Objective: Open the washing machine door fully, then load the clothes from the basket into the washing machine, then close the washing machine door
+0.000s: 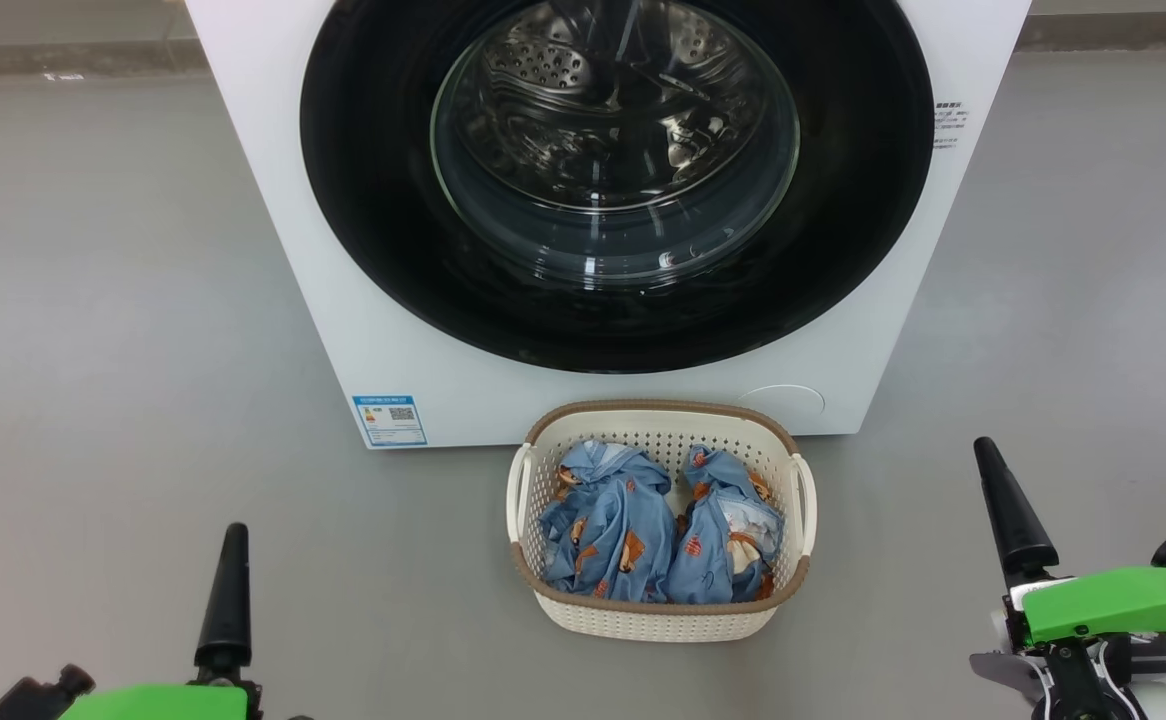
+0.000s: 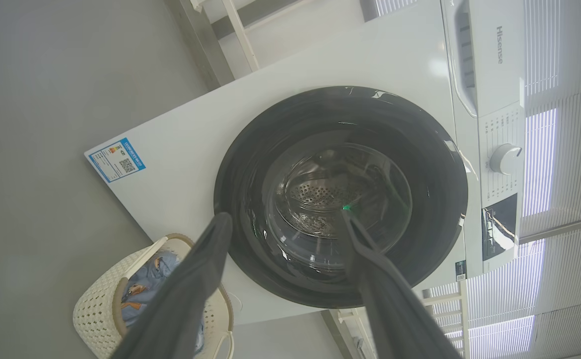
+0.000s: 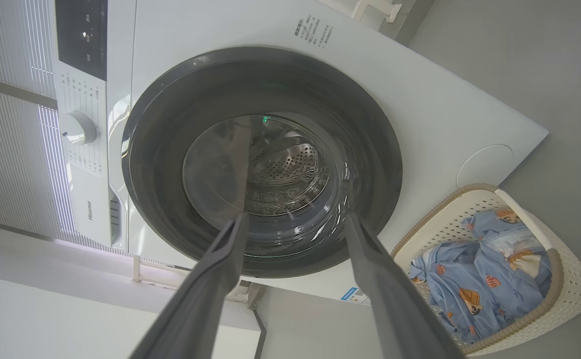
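The basket [image 1: 661, 610] sits on the floor [image 1: 123, 300] just before the washing machine [image 1: 273, 200], with the clothes [image 1: 653, 530] in it.

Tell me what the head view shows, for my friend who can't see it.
A white washer, its round black door shut, stands on a grey floor. In front sits a basket holding blue clothes. The left gripper and right gripper point up from the bottom corners.

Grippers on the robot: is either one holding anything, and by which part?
Nothing is held. The left gripper and the right gripper both stand open and empty; the clothes lie in the basket.
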Controlling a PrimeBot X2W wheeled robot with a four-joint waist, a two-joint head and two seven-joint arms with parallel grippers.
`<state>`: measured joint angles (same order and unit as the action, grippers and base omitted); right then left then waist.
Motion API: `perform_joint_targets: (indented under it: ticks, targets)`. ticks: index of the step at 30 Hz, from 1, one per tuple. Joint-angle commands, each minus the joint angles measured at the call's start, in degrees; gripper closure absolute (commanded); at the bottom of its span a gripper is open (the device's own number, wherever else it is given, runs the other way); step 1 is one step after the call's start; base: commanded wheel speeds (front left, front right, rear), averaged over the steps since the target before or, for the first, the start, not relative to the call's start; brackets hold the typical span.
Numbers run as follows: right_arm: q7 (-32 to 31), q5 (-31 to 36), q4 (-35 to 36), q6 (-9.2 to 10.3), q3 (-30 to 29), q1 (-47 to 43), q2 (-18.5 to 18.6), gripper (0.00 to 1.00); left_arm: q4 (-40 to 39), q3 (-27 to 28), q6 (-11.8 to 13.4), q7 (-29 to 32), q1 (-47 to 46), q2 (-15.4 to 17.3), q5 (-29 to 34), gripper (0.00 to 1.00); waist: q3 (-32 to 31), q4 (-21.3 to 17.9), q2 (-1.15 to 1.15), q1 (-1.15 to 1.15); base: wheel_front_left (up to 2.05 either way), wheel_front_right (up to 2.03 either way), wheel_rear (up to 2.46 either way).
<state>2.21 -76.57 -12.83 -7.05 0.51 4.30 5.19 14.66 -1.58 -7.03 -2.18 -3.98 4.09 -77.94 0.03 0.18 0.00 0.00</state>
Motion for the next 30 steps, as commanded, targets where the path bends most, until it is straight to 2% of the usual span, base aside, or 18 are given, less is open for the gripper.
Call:
perform_joint_targets:
  ticks: [1, 13, 20, 30]
  targets:
    - [0.84, 2.25, 1.93, -0.24, 1.16, 2.73, 1.30, 0.00, -2.03, 0.45, -0.28, -0.71, -2.94, 0.95, 1.59, 0.00, -0.02, 0.00, 0.00, 0.00, 0.00, 0.00, 0.00]
    - [2.88, 14.39, 1.64, -0.28, 3.46, 3.77, 2.57, 0.00, -1.35, -1.13, 0.83, -2.78, -3.49, 2.04, 14.71, 0.00, -0.13, 0.02, 0.00, 0.00, 0.00, 0.00, 0.00]
    - [4.23, 24.62, 0.52, -0.30, 4.72, 4.59, 3.43, 0.00, -1.35, -1.46, 1.76, -4.15, -3.71, 2.60, 23.44, 0.00, -0.02, 0.00, 0.00, 0.00, 0.00, 0.00, 0.00]
    - [5.93, 35.05, -1.05, -0.33, 6.11, 5.32, 3.59, 0.00, -0.39, -2.55, 2.00, -5.87, -4.05, 2.94, 30.44, 0.00, 0.01, 0.16, 0.00, 0.00, 0.00, 0.00, 0.00]
